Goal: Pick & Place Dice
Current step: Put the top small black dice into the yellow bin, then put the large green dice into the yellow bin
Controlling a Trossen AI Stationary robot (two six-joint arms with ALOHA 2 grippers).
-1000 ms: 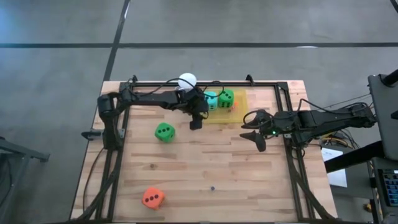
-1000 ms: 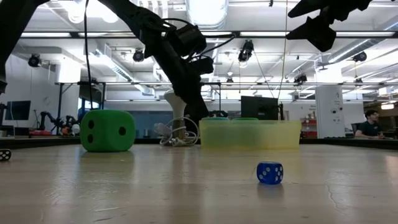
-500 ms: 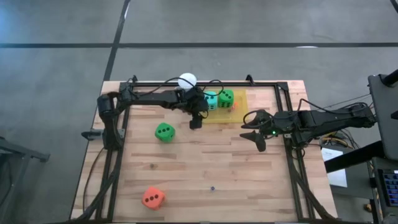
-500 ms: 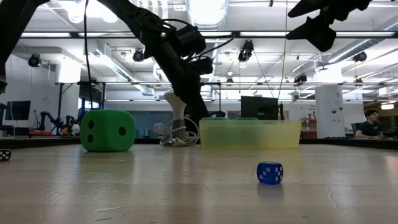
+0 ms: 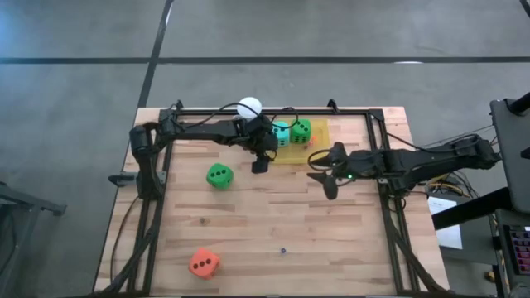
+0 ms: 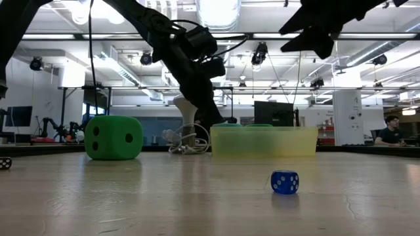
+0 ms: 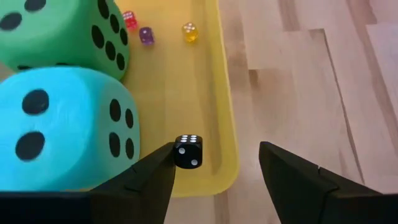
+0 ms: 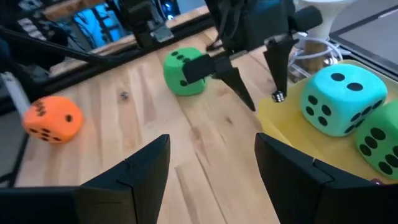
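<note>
Left pincer [image 5: 260,165] hung wide open over yellow tray [image 5: 321,135] near edge, nothing held; small black die [image 7: 187,151] clung to one of its fingertips. Teal die [image 7: 59,124] and green die [image 7: 68,34] sat in tray.

Right pincer [image 5: 325,177] wide, empty, above bare table [image 5: 273,215], near tray.

Second green die [image 5: 219,175] and orange die [image 5: 203,263] lay outside tray, well apart from both pincers.

Big dice looked foam-soft, light, compressible; judged best gripped across opposite flat faces, mid-height. Tiny blue die [image 6: 284,181] judged hard, slippery, likely to roll.

Tray contents hidden in low view; tiny dice pips unreadable.

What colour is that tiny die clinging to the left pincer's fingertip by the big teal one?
Black with white pips, clearest in the left wrist view.
</note>
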